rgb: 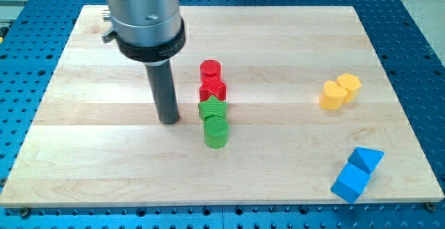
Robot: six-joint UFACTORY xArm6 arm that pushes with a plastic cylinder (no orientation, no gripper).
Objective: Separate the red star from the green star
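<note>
The red star (213,89) lies near the board's middle, touching the green star (212,108) just below it. A red cylinder (211,69) sits right above the red star and a green cylinder (216,132) right below the green star, so the four form a tight column. My tip (168,120) rests on the board to the left of this column, level with the green star and a short gap away from it.
A yellow heart (334,95) and a yellow hexagonal block (349,85) sit together at the view's right. A blue triangle (366,158) and a blue cube (350,184) sit at the bottom right, near the edge of the wooden board (97,159).
</note>
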